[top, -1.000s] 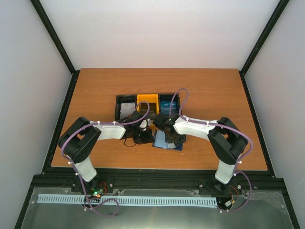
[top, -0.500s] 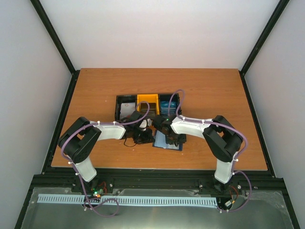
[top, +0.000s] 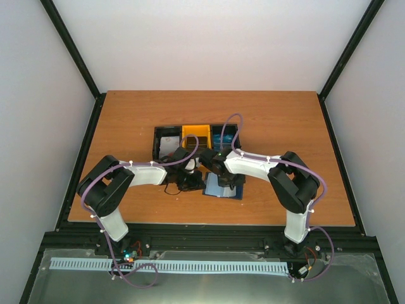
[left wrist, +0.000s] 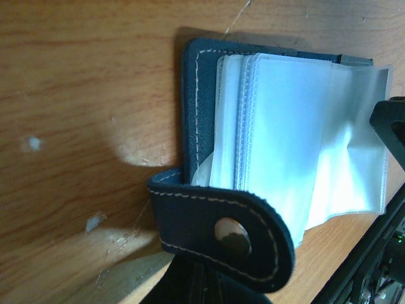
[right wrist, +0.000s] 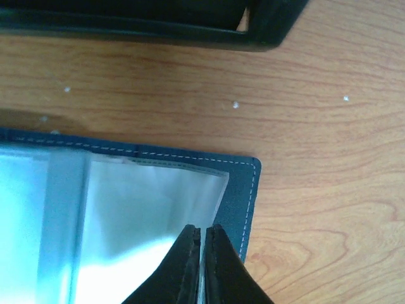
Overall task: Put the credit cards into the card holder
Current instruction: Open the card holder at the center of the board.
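One card holder [right wrist: 243,190] (open); right gripper [right wrist: 202,229] pinches one sleeve [right wrist: 158,202].

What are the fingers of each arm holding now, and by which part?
The right fingers pinch a clear sleeve of the card holder at its edge. The left fingers, shut, seem to grip its snap strap.

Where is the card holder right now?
In the top view, the card holder lies open on the table, just near-side of the bin tray, below its right compartment.
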Tool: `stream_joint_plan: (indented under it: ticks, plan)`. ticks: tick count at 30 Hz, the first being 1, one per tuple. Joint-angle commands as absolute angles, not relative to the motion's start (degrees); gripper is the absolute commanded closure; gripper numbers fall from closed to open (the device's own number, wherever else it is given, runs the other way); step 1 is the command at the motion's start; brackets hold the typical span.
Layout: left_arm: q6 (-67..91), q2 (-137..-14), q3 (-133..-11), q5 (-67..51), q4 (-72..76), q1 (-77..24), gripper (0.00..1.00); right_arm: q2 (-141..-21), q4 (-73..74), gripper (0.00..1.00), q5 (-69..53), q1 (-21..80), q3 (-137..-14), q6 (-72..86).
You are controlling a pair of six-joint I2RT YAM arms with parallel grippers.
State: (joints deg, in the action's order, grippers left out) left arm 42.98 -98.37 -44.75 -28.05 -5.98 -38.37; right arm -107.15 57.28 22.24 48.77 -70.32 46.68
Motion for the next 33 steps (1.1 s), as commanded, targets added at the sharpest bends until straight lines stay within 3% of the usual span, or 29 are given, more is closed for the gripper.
stream_joint_plan:
  ticks: [1, 6, 11, 18, 24, 28, 33]
  plan:
    - [41.6, -98.9, -44.2, -25.3, -9.8, -38.3, 0.99, -107.8, 55.6, 0.97, 20.3, 48.6, -70.2, 46.9]
    - [41.6, -98.8, -43.8, -25.3, -9.7, -38.3, 0.99, -107.7, 51.4, 0.97, 15.3, 48.6, -68.3, 46.8]
    - [41.7, -98.6, -43.4, -25.3, -9.7, -38.3, 0.99, -108.9, 53.6, 0.97, 18.0, 48.6, -68.4, 47.2]
    - [41.8, -98.4, -43.4, -25.3, -9.7, -38.3, 0.99, -108.8, 59.8, 0.77, 24.9, 48.6, -69.8, 49.7]
    - [41.7, -98.3, -43.5, -25.7, -9.7, -38.3, 0.99, -105.0, 62.2, 0.69, 27.4, 48.6, -70.7, 51.0]
    - [41.6, -98.1, -43.5, -25.9, -9.7, -38.3, 0.99, -100.6, 55.1, 0.69, 22.2, 48.7, -69.7, 47.0]
    - [41.6, -98.0, -43.5, -25.8, -9.7, -38.3, 0.99, -95.9, 46.5, 0.75, 15.3, 48.7, -68.7, 43.9]
